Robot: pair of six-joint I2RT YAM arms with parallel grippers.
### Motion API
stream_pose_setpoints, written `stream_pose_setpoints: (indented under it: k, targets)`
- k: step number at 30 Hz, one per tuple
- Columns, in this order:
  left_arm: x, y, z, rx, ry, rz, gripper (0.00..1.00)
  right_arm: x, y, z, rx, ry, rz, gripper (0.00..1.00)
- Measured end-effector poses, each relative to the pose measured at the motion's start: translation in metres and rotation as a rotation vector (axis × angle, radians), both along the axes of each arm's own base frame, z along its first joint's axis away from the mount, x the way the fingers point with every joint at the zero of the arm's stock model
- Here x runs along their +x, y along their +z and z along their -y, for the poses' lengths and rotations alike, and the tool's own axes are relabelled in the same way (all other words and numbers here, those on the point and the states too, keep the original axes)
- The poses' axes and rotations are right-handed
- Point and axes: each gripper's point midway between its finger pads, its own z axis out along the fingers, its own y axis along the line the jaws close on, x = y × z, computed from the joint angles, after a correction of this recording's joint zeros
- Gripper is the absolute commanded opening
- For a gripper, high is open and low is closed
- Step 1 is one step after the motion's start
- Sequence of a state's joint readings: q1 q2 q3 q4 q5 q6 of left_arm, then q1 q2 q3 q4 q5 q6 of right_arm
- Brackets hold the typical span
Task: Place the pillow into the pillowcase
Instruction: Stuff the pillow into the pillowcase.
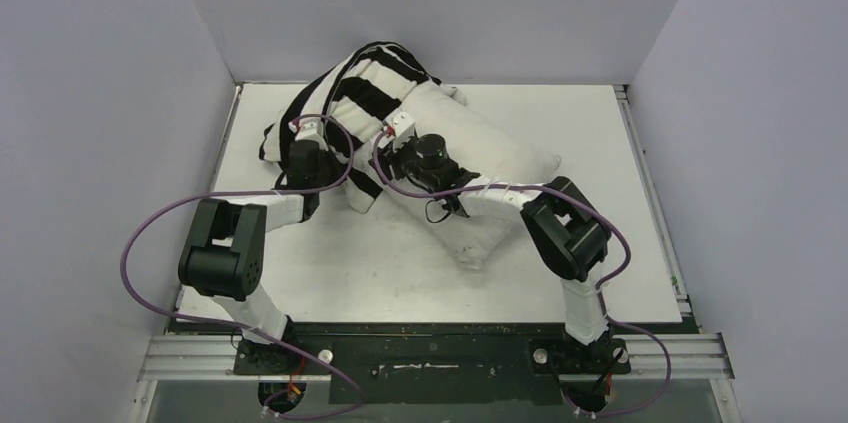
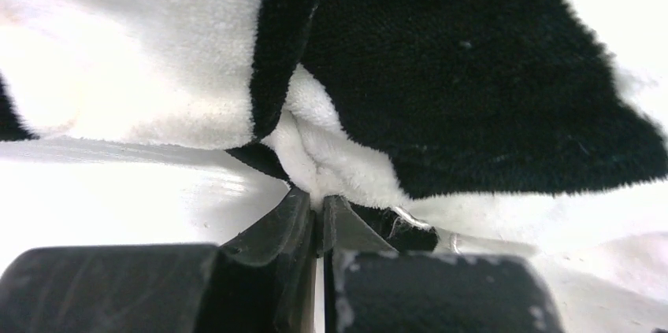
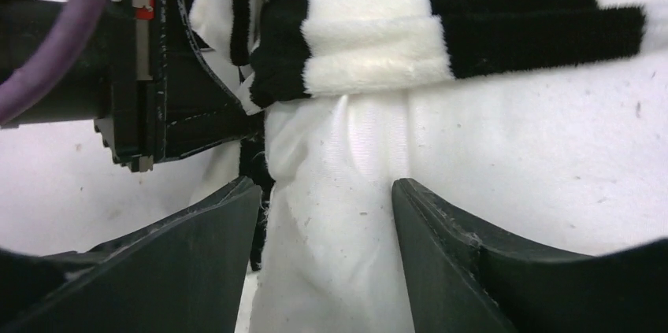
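Fingers (image 2: 291, 219) of our left gripper (image 2: 319, 205) are pressed together on a fold of the pillowcase (image 2: 441, 73). Our right gripper (image 3: 327, 191) stands spread astride bare pillow (image 3: 512, 160), just below the case's hem. We see the pillow's far end inside the case and its near end outside. The case bunches near the back wall, and table (image 1: 600, 133) shows at right. Both arms reach inward with elbows bent.

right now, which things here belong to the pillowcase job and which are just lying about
job: plump off-white textured fabric pillow; soft black-and-white striped fabric pillowcase; left fingers shut on the pillowcase; right fingers open at the pillow
not the job: flat white table; purple arm cables
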State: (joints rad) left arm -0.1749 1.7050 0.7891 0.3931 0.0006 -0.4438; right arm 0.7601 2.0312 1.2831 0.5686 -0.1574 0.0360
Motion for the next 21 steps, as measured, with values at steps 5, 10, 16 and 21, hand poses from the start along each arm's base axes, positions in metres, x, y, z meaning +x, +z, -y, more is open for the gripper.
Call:
stream_pose_setpoints:
  k: [5, 10, 16, 21]
  targets:
    - [-0.001, 0.02, 0.001, -0.027, 0.01, 0.044, 0.0, -0.016, 0.031, 0.003, -0.069, 0.08, 0.065, 0.78]
    - [-0.001, 0.022, 0.004, -0.058, 0.009, 0.045, 0.0, -0.016, 0.029, 0.0, -0.184, 0.119, 0.089, 0.84]
    - [-0.003, 0.021, 0.007, -0.081, 0.005, 0.038, 0.0, -0.005, -0.003, -0.006, -0.299, 0.12, 0.075, 0.86]
    - [-0.005, 0.019, 0.01, -0.105, 0.006, 0.031, 0.0, 0.021, -0.017, -0.028, -0.306, 0.087, 0.085, 0.74]
